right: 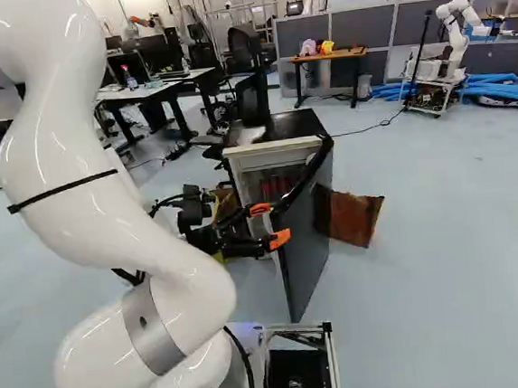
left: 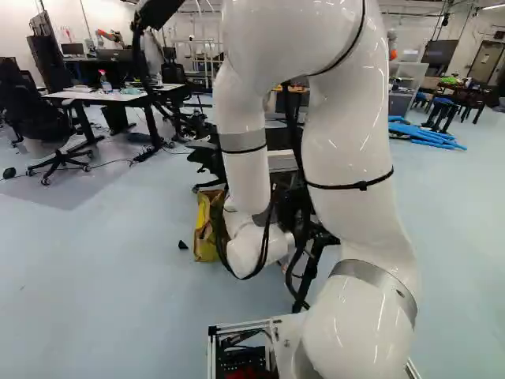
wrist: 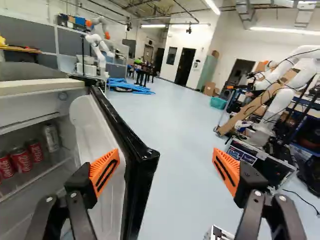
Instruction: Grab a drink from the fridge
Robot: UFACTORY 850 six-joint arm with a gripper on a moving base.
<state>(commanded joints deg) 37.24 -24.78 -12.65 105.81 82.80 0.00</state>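
The jaws of your gripper (right: 271, 225) stand wide open, with nothing gripped. In the wrist view, the edge of the fridge door (wrist: 142, 165) comes up between the two orange pads (wrist: 105, 170), much nearer one of them; you can't tell whether that pad touches it. The door stands open, its white inner side partly behind that same pad.

Past it, you can see into the fridge (right: 294, 125), where the drinks are: a few red cans (wrist: 21, 159) and one silver can (wrist: 51, 137), upright on a shelf beyond the near pad, out of your grip.

In the right base view, your arm (right: 105, 198) bends down at the left and puts the gripper beside the door's free edge. A brown panel (right: 357, 220) leans low on the far side of the door. You have a yellow bag (left: 207, 233) on the floor near the fridge, and a black chair (right: 251, 77) behind it. Farther off, another robot (right: 454, 36) stands near blue tubes (right: 504, 89).
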